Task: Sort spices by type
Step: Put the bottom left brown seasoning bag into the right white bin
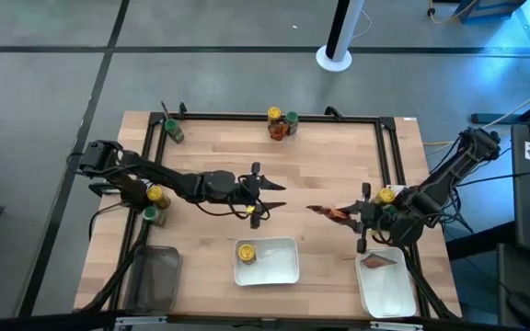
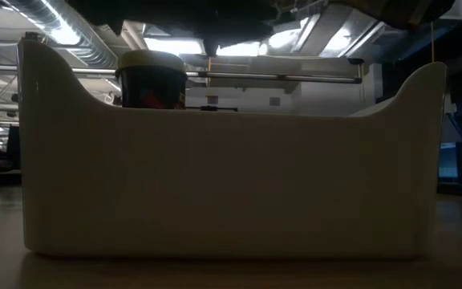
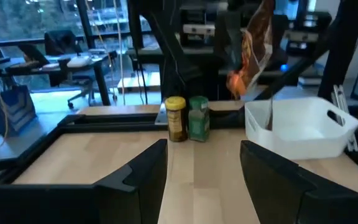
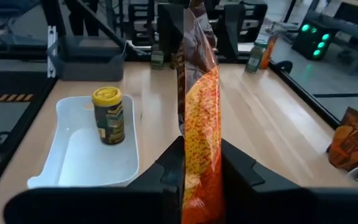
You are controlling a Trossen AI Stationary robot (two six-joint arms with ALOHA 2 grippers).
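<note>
Packet (image 4: 199, 155) hangs clamped in my right gripper (image 4: 194, 165) over mid-table, right of centre. Looks light, floppy, crinkly; I judge an edge pinch best, mid-body would slip. Left gripper (image 1: 263, 195) hovers centre-left, fingers parted, holding nothing.

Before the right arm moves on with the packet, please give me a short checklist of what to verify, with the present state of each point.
1. Right gripper shut on the red-orange packet: ok.
2. Packet clear of the table, held in the air: ok.
3. Right white tray already holds one packet, same type: ok.
4. Middle white tray holds only a yellow-cap jar, so it is wrong for the packet: ok.
5. Left gripper open, empty, apart from the packet: ok.
6. Free room in the right tray for a second packet: cannot tell.
</note>
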